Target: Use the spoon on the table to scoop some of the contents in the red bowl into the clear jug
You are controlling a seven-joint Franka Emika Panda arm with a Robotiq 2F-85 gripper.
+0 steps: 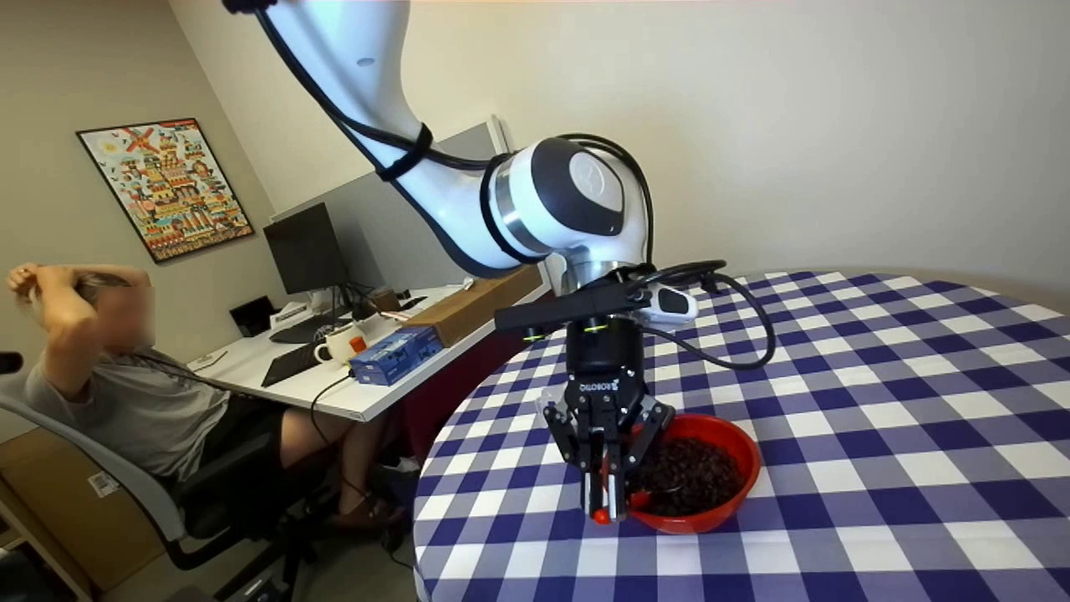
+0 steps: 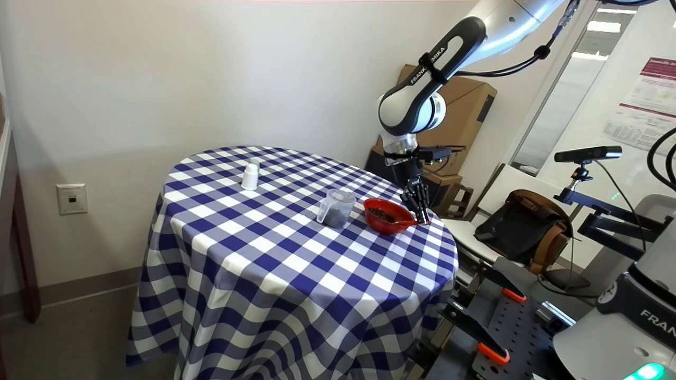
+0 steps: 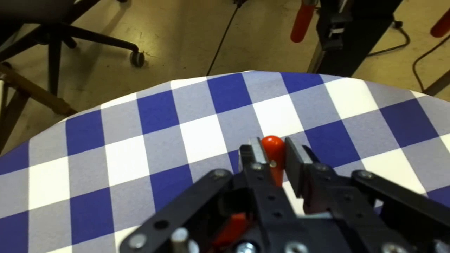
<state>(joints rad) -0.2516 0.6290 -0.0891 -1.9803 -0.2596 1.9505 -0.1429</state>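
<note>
One spoon (image 3: 275, 154), in hand (image 1: 603, 510), partly hidden

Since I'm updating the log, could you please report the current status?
Jaws closed on spoon by the handle; its head among contents in bowl; in the way: bowl's rim, between head and jug.

a person (image 1: 159, 410) sits beside a desk (image 1: 292, 392) bearing a monitor (image 1: 304, 248) and mug (image 1: 338, 344).
</note>
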